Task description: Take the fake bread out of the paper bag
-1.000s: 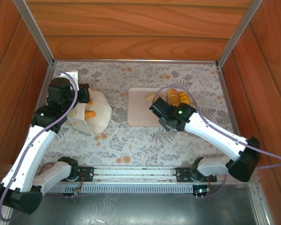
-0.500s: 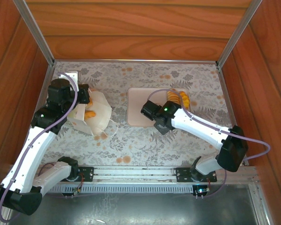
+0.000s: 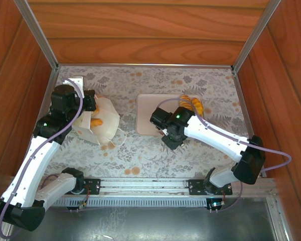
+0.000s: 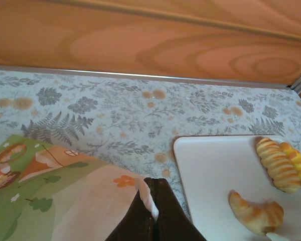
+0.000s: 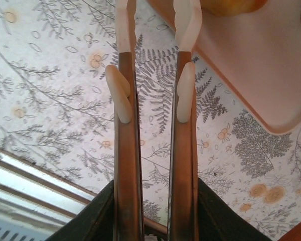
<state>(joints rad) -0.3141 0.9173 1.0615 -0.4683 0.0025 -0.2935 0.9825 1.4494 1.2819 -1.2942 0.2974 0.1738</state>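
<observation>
Left gripper (image 4: 151,191) pinched on the bag (image 4: 65,201); right gripper (image 5: 155,30) parted and empty.

In the left wrist view the dark fingers (image 4: 168,216) are pressed together with a thin white strip of the bag's edge caught between them. The bag lies on its side at the table's left, and from above some orange bread (image 3: 95,122) shows in its open mouth. The right gripper's two fingers stand a narrow gap apart with nothing between them, over the floral cloth (image 5: 55,100) just off the tray's (image 5: 251,60) near corner. On the tray lie more bread pieces: a ridged roll (image 4: 278,164), a yellow piece (image 4: 297,161) touching it, and a croissant (image 4: 256,215).
</observation>
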